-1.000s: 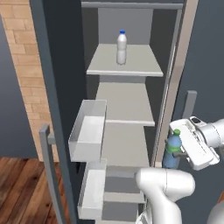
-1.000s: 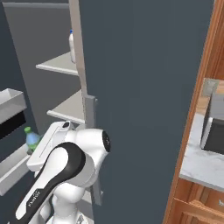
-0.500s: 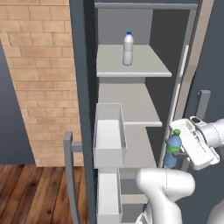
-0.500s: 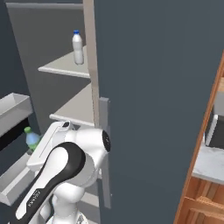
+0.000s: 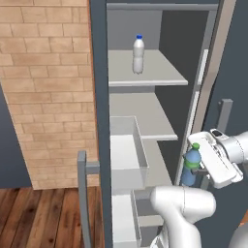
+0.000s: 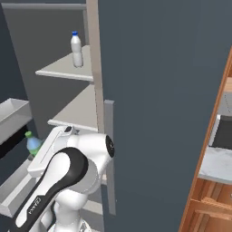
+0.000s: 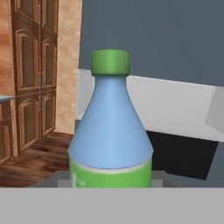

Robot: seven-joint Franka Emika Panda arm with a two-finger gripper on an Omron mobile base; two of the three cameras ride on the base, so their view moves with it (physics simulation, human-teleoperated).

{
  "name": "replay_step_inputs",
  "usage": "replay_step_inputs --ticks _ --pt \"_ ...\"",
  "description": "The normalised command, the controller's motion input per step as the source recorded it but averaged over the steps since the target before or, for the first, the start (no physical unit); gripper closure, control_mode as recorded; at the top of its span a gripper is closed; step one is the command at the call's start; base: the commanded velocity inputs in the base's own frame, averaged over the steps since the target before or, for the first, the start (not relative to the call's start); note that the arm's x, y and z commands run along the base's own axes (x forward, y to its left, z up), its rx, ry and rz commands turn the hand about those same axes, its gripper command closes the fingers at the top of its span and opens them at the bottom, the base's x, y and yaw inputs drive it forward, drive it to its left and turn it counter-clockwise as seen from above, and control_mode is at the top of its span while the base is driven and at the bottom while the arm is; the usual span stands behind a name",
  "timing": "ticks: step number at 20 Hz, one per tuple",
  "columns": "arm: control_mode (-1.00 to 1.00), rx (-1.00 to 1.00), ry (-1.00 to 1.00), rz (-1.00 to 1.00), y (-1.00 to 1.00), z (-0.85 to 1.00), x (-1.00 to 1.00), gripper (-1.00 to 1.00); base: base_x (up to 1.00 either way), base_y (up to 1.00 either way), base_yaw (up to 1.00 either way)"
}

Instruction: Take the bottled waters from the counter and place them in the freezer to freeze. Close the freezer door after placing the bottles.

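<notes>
1. The blue-tinted bottle (image 5: 191,164) with the green cap is upright, pinched in the gripper (image 5: 199,167) just outside the open freezer (image 5: 145,104).
2. The blue-capped bottle (image 5: 139,54) already stands on the upper shelf (image 5: 160,72).
3. Step in hand, I judge: carrying in the second bottle; next, reach forward and set it on a shelf.
4. The fingertips are hidden behind the bottle.

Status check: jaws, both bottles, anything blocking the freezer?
Gripper shut on green-cap bottle, upright at the open freezer. Blue-cap bottle standing on top shelf. White bin on the open door beside the held bottle.
</notes>
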Motion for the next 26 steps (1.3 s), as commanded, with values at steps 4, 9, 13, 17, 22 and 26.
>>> replay_step_inputs --ticks 4,9,13,17,22,26 --pt "1.0 0.0 0.0 0.0 0.0 0.0 0.0 1.0 0.32 0.0 -0.08" --pt "1.0 0.0 0.0 0.0 0.0 0.0 0.0 1.0 0.4 0.17 -0.08" --pt "1.0 0.0 0.0 0.0 0.0 0.0 0.0 1.0 0.47 0.24 -0.07" --pt "1.0 0.0 0.0 0.0 0.0 0.0 0.0 1.0 0.29 0.0 -0.08" --pt "-1.0 0.0 -0.09 -0.17 0.02 0.28 -0.19 1.0 0.0 0.0 -0.02" --pt "-1.0 0.07 -0.1 -0.33 0.04 0.62 -0.32 1.0 0.0 0.0 0.0"
